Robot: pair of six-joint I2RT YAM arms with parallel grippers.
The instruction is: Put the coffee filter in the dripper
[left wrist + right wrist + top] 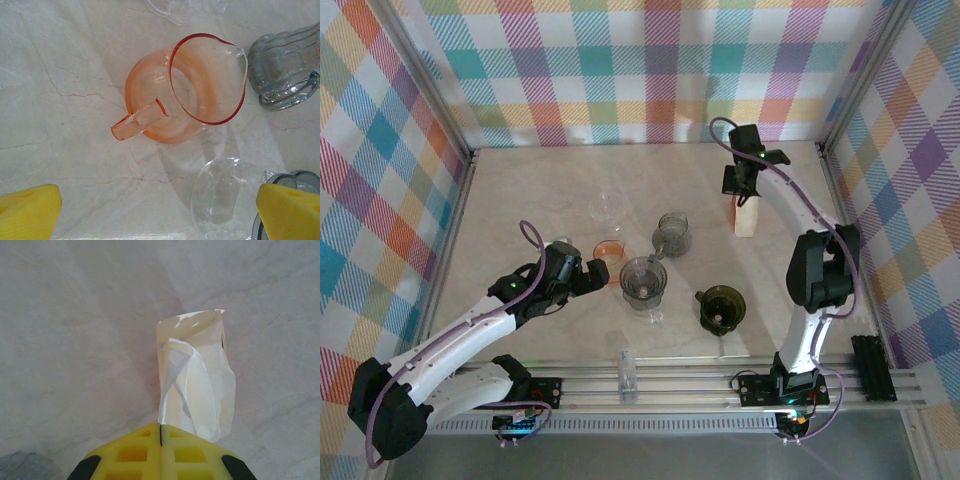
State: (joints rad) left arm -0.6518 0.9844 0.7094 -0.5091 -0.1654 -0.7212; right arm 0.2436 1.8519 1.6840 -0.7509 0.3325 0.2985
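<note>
The coffee filter (200,390) sits at the far right of the table, a crumpled white sheet sticking out of the mouth of a cream sleeve (172,335). Its near end runs in under my right gripper (160,431). The yellow pads are pressed flat together with no gap, so I read this as a pinch on the paper's edge.

In the overhead view the right gripper (744,186) is just above the sleeve (747,217), well apart from the glassware in the middle. I take the clear grey dripper (722,307), the piece standing on a glass, to be the target, though I cannot be sure which vessel is meant.

My left gripper (160,215) is spread wide and holds nothing, hovering over the orange pitcher (185,87), with a ribbed grey cup (285,70) close by.

Several things could go wrong from here:
- The hold is on thin paper near its edge, so a quick lift may let it slip or tear.
- The light sleeve could ride up with the filter or tip over.
- A second sheet may come along.
- Being crumpled, the filter may sit crooked in the cone.
- The carry passes near crowded glass.
</note>
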